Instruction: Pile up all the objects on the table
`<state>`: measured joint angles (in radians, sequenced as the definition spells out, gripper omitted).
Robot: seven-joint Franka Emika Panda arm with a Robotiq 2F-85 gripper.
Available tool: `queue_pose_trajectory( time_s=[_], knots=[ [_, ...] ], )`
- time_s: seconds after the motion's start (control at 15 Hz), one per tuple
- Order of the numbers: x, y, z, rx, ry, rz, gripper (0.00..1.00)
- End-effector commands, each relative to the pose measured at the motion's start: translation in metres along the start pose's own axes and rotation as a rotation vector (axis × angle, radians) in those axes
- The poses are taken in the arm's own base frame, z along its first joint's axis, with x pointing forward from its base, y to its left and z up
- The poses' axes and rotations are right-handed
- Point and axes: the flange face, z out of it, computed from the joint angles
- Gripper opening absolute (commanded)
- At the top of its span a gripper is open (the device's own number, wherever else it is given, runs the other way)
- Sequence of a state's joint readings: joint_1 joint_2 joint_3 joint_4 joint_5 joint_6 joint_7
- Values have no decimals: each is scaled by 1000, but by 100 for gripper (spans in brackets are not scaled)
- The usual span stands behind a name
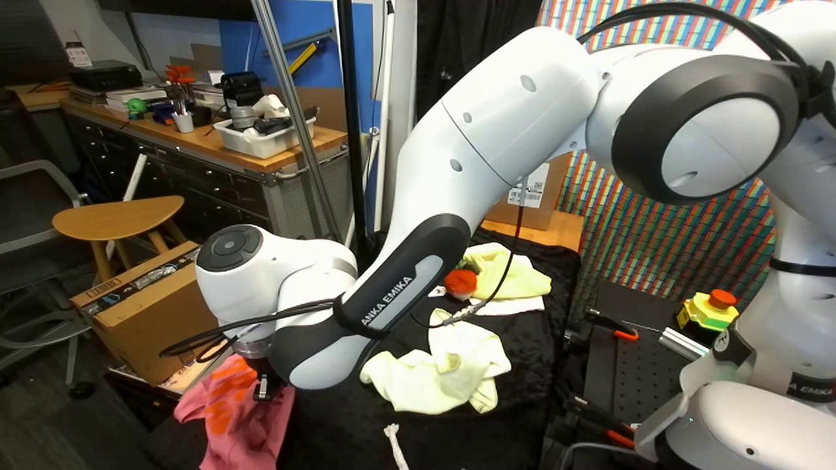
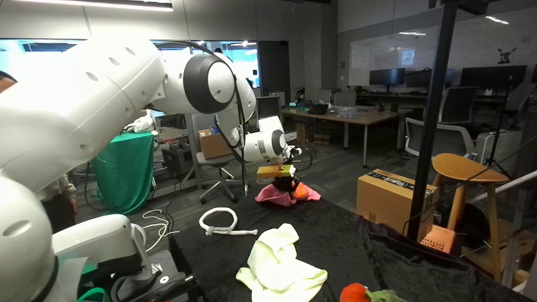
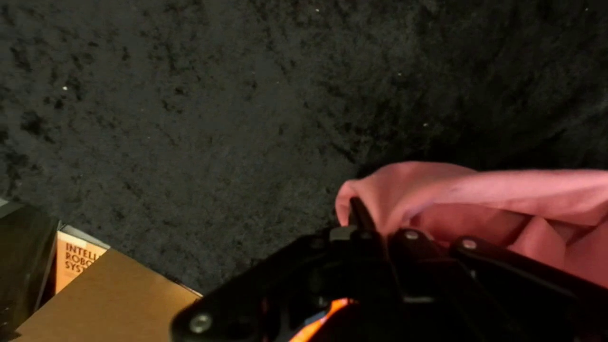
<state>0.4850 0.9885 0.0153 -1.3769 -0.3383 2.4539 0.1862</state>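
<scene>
The gripper (image 3: 372, 222) pinched a fold of the pink cloth (image 1: 249, 431), probably because a loose edge gathers easily. The cloth lay at one end of the surface (image 2: 331, 235), apart from the middle yellow cloth (image 1: 450, 372), so likely not yet piled.

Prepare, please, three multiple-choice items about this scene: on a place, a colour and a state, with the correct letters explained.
1. The red item lies:
A) on the stool
B) beside a yellow cloth
C) inside a box

2. The cloth at the gripper is:
A) pink and orange
B) blue
C) green

3. The gripper is:
A) wide open
B) closed on the red item
C) closed on that cloth

1: B, an exterior view shows it at the yellow cloth's edge.
2: A, both exterior views show these two colours.
3: C, the wrist view shows the jaws together, the cloth gathered there.
</scene>
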Motion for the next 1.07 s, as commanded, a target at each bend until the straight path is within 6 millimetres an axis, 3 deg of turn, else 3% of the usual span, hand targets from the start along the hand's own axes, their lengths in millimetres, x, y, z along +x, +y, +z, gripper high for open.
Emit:
queue_pose_trajectory(
  time_s=[0.0, 0.53, 0.73, 1.0],
  knots=[
    [-9, 17, -43, -68, -6, -63, 4],
    [-45, 68, -132, -171, 1, -56, 4],
    [-63, 100, -159, -196, 6, -3, 4],
    [-91, 157, -178, -201, -4, 101, 4]
  ],
)
